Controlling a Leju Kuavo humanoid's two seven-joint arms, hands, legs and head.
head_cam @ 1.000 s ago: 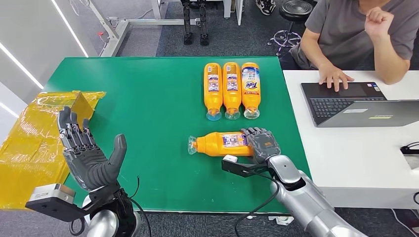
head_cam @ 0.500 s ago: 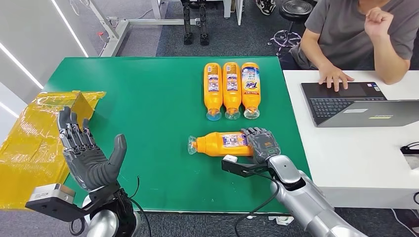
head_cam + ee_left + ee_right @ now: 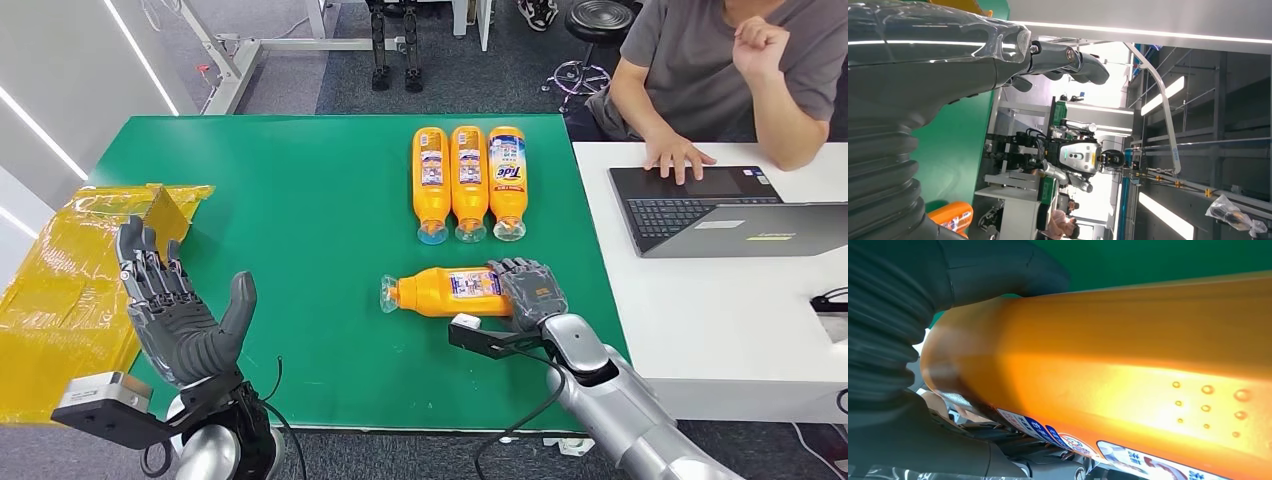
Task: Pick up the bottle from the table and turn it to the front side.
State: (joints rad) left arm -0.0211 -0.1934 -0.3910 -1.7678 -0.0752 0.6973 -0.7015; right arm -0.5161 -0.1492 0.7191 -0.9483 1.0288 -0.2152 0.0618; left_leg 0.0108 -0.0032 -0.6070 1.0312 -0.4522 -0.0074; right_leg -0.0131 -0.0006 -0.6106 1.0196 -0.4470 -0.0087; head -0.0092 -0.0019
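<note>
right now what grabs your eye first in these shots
The right hand wraps the base of an orange bottle held on its side just above the green table. Beyond it, three more orange bottles lie in a row, and the left hand is raised with fingers spread.

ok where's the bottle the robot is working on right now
In the head view the bottle is held on its side just above the green table, toward the robot's right, just in front of the row of three bottles, with the right hand gripping its base.
</note>
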